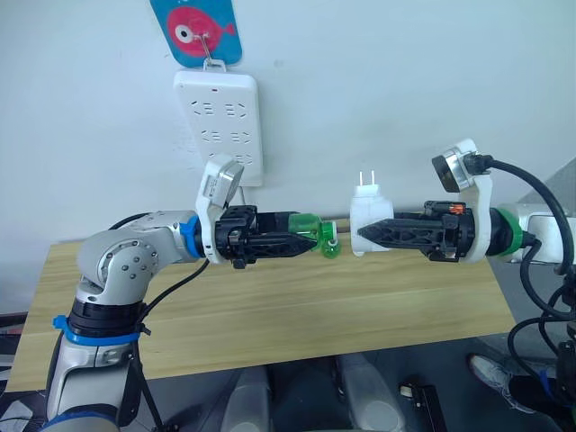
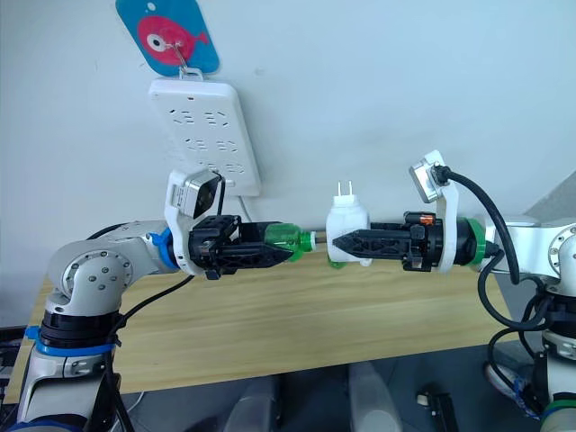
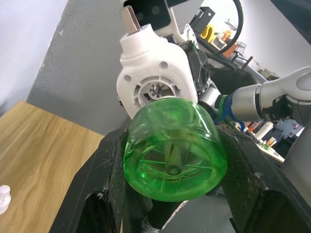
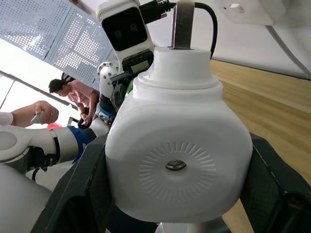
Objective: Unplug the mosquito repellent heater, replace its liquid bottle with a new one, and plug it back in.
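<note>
Midair, the left gripper (image 1: pixel 301 241) clamps a translucent green plastic liquid bottle (image 1: pixel 310 230) held sideways, its neck pointing at the small white rounded plastic mosquito repellent heater (image 1: pixel 367 220). That heater sits pinched in the right gripper (image 1: pixel 371 231), prongs up, just beside the bottle's neck. Below both lies the light wooden tabletop (image 1: pixel 270 310); behind, a long white power strip (image 1: pixel 221 121) hangs on the wall.
</note>
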You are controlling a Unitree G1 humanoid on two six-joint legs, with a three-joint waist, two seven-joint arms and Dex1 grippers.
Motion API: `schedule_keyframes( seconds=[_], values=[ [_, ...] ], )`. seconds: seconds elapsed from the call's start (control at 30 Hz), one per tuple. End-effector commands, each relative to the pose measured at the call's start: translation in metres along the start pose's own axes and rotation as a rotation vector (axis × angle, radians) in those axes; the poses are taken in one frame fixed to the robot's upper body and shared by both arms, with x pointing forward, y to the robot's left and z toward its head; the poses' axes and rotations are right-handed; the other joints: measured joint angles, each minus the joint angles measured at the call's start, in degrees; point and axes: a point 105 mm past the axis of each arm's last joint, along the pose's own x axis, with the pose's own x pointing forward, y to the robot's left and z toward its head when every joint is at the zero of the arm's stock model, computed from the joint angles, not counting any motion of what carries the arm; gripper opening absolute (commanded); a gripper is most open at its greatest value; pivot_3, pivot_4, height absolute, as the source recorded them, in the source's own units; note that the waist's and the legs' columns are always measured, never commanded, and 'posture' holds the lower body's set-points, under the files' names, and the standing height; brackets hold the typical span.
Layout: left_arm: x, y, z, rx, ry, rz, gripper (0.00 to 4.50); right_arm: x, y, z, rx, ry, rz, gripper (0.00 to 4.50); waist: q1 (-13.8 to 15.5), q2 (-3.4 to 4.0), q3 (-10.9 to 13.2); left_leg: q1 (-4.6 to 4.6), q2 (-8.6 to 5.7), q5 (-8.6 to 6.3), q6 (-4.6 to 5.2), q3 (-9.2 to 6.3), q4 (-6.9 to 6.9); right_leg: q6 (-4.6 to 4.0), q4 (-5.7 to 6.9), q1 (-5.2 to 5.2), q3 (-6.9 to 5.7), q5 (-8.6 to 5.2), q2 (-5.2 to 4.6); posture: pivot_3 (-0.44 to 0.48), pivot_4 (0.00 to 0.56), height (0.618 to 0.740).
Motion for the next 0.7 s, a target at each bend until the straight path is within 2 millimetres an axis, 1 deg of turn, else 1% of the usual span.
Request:
schedule_keyframes(
  seconds=[0.03, 0.13, 0.33, 0.5, 0.7],
  values=[
    [0.0035, -0.0018, 0.0046, 0.042, -0.004, -0.015, 2.28, -0.0002, 0.0124, 0.0056, -0.041, -0.015, 0.027, 3.01, 0.01, 0.0, 0.0, -0.02, 0.0, -0.01, 0.02, 0.0, 0.05, 0.02, 0.0, 0.0, 0.0, 0.01, 0.0, -0.191, 0.192, 0.74],
    [0.0049, 0.0006, 0.0045, 0.045, -0.01, -0.012, 2.28, -0.0002, 0.0169, 0.0041, -0.036, -0.01, 0.043, 3.01, 0.03, 0.0, -0.02, -0.06, 0.0, -0.02, 0.03, 0.02, 0.2, 0.1, -0.01, 0.02, 0.05, 0.12, 0.0, -0.195, 0.19, 0.74],
    [0.0072, 0.0007, 0.0047, 0.045, -0.018, -0.027, 2.28, 0.0019, 0.0197, -0.0013, -0.029, 0.013, 0.049, 3.01, 0.0, 0.03, -0.46, -0.06, -0.01, -0.02, 0.05, 0.05, 0.23, 0.1, -0.01, 0.02, 0.08, 0.18, 0.02, -0.2, 0.187, 0.74],
    [0.0084, -0.0013, 0.0068, 0.048, -0.017, -0.051, 2.28, 0.0034, 0.0177, -0.0014, -0.031, 0.012, 0.039, 3.01, -0.03, 0.11, -0.74, -0.05, -0.01, -0.03, 0.06, 0.06, 0.24, 0.09, -0.01, 0.02, 0.08, 0.18, 0.04, -0.199, 0.18, 0.74],
    [0.0095, -0.0058, 0.0086, 0.043, -0.015, -0.077, 2.28, 0.004, 0.0105, -0.0015, -0.031, 0.005, 0.007, 3.01, -0.04, 0.1, -0.91, -0.05, -0.01, -0.03, 0.05, 0.06, 0.24, 0.08, -0.01, 0.03, 0.09, 0.19, 0.05, -0.198, 0.178, 0.74]
  ],
)
